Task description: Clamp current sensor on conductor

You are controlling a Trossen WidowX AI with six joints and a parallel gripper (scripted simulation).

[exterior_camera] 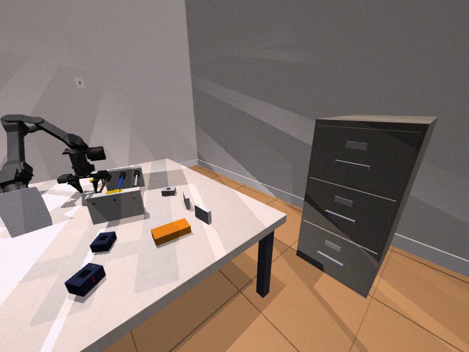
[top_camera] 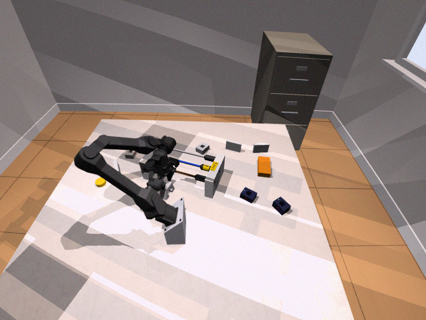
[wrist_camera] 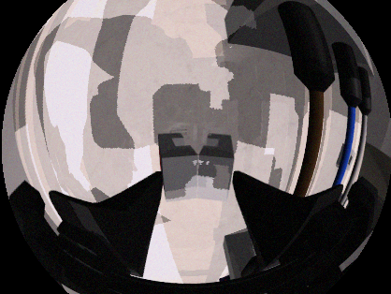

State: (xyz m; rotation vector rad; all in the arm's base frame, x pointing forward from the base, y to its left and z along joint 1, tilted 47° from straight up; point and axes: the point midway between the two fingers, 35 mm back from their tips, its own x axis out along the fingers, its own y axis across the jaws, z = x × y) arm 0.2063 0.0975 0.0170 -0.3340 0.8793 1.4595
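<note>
Beside the brown conductor [top_camera: 184, 173] [exterior_camera: 102, 185] [wrist_camera: 314, 140], the open sensor [top_camera: 166, 191] [exterior_camera: 84, 196] [wrist_camera: 198, 174] stands on the tabletop [top_camera: 241, 255] [exterior_camera: 151, 272] [wrist_camera: 196, 243] between the fingertips of the part-wide claw [top_camera: 161, 185] [exterior_camera: 88, 191] [wrist_camera: 198, 177], not visibly gripped, so centring and gentle closing should keep its mouth open.

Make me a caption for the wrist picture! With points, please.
Two black fingertips reach beside a grey sensor [wrist_camera: 180, 175], near brown, blue and grey wires.

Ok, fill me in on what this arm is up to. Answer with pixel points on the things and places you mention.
The black arm has its gripper [top_camera: 164, 183] [exterior_camera: 88, 191] [wrist_camera: 198, 177] down around the open grey sensor [top_camera: 167, 191] [wrist_camera: 180, 174], with a finger on either side; whether they touch it, I can't tell. The sensor stands beside the wires, not yet clamped on the blue wire [top_camera: 189, 163] [exterior_camera: 120, 183] [wrist_camera: 348, 145], which has the yellow tag [top_camera: 214, 166] [exterior_camera: 114, 191] at one end.
</note>
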